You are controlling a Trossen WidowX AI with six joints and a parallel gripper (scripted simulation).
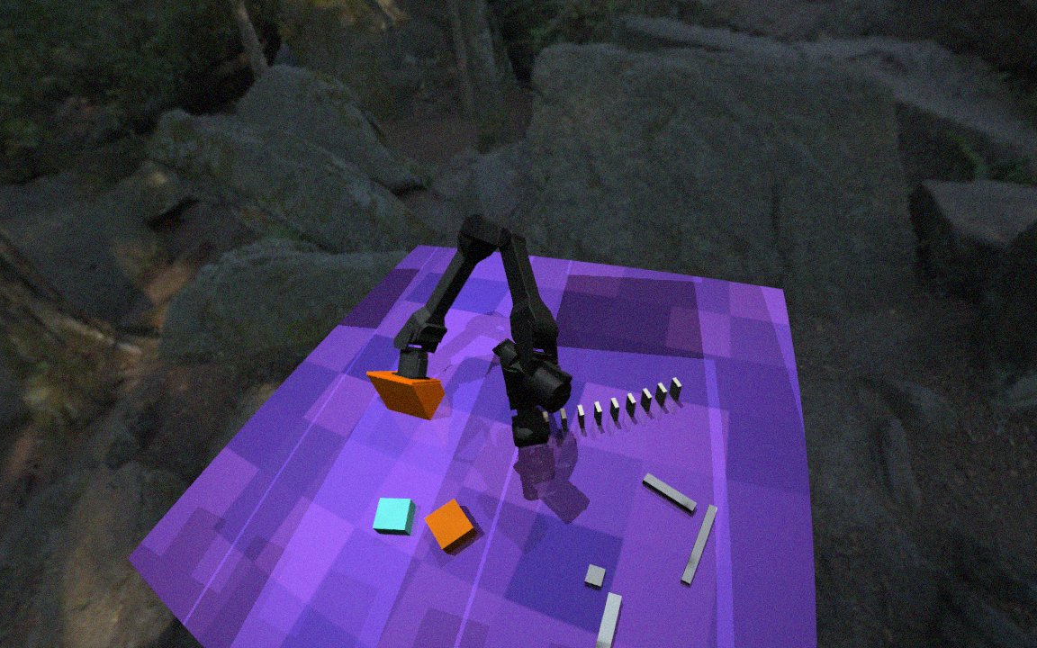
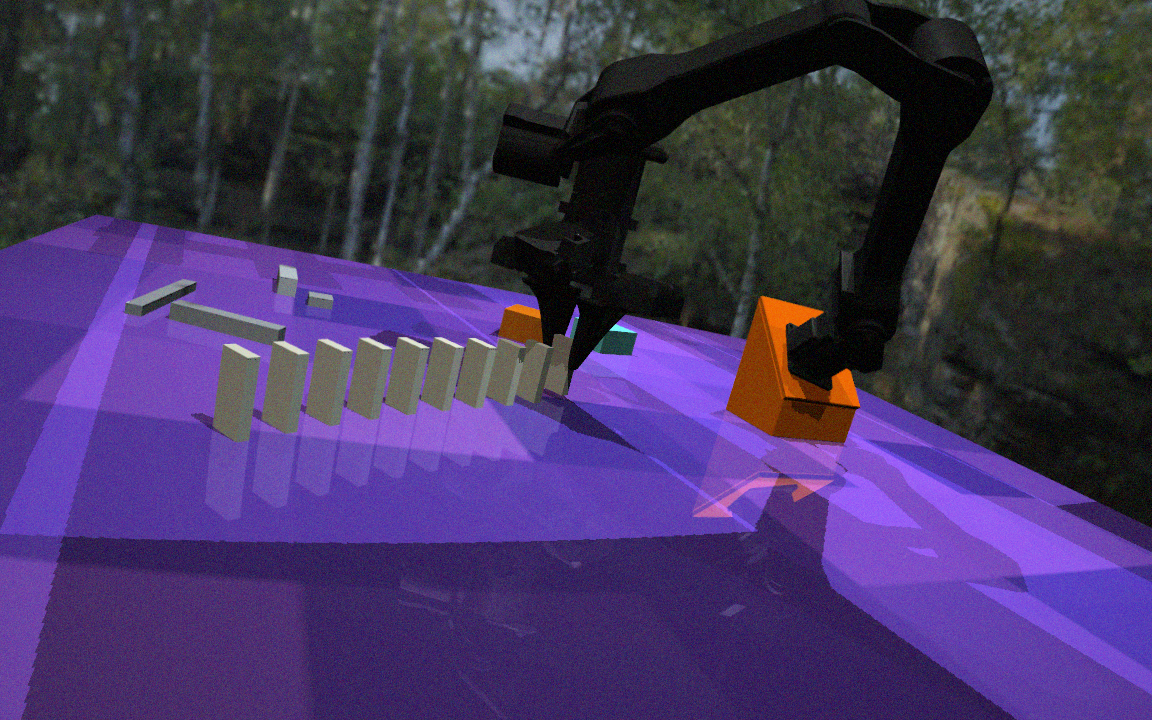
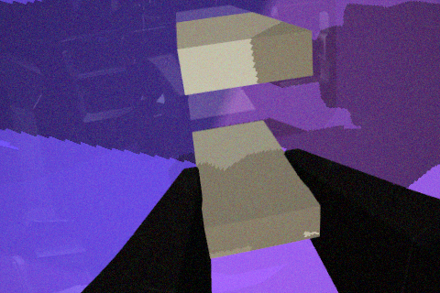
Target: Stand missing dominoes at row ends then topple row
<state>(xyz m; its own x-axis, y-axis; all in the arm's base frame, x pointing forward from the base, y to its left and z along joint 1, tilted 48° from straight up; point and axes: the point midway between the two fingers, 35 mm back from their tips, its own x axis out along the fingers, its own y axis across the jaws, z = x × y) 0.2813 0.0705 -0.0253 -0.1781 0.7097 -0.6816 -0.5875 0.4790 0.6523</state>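
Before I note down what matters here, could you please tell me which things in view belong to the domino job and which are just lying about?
Part of the job:
- tool
- domino in the tool
- standing row

Just lying about:
- turquoise block
- orange block
- grey bars
- small grey block
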